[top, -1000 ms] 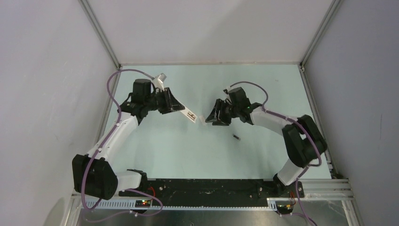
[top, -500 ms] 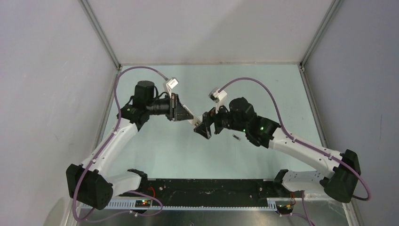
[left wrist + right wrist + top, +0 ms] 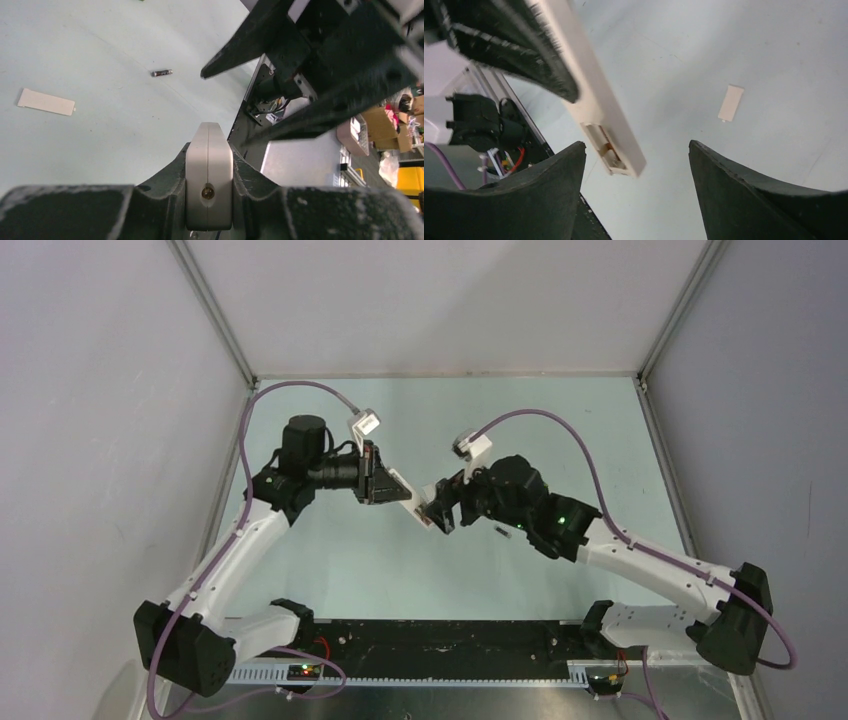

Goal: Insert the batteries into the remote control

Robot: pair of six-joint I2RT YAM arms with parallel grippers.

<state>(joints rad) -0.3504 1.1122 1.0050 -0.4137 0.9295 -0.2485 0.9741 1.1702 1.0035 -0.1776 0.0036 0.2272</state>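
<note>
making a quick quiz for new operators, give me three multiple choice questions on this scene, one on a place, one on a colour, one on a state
1. Where does the loose battery lie?
A on the table; B inside a box; C on a shelf

2. What colour is the remote control?
A black; B white; C red

3. How is the right gripper?
A open, gripping nothing; B shut on a battery; C shut on a cloth

Answers:
1 A, the battery rests on the bare table surface.
2 B, the bar clamped in the left gripper is white.
3 A, its fingers stand wide apart either side of the remote's end.
</note>
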